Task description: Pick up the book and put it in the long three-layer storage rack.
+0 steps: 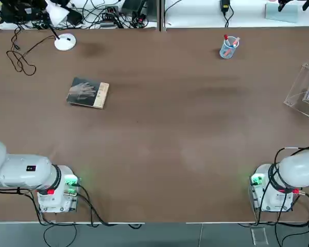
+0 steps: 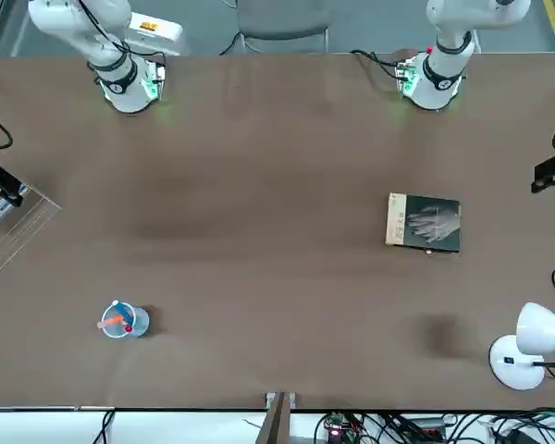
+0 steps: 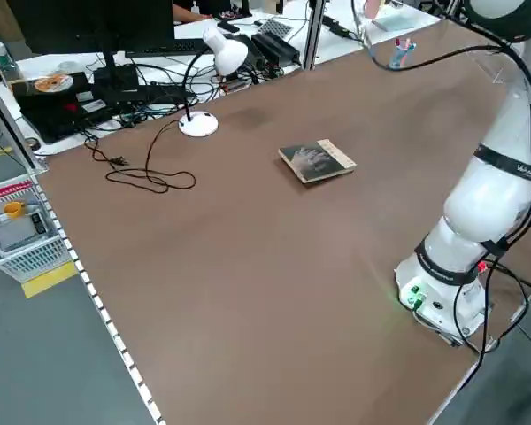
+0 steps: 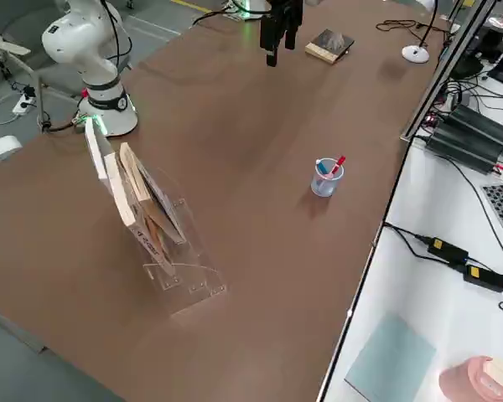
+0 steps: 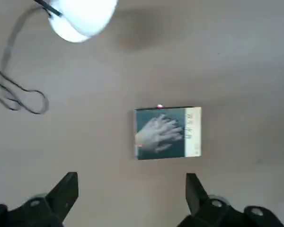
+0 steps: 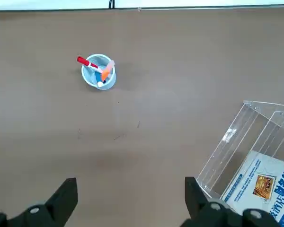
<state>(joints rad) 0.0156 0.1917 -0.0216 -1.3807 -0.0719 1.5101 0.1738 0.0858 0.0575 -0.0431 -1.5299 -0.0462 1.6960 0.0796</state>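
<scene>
With twelve o'clock at the table's far edge as the robot faces it, the book (image 1: 87,92) lies flat at ten o'clock from the middle of the table (image 1: 154,144), its hand picture facing up and its tan strip toward three o'clock. The left gripper (image 5: 132,185) hangs above the table out toward nine o'clock, fingers spread wide, with nothing between them and well apart from the book. The right gripper (image 6: 131,188) is held above the table out toward three o'clock, near the rack (image 4: 180,251); it is wide open too and grips nothing. The clear rack stands between two and three o'clock, with several other books (image 4: 138,197) leaning in it, one of them showing a white cover with blue lettering. The cup (image 1: 229,48) of pens is between one and two o'clock. The white lamp (image 2: 516,363) stands between ten and eleven o'clock, beyond the book, and a loose black cable (image 3: 146,177) lies near it.
</scene>
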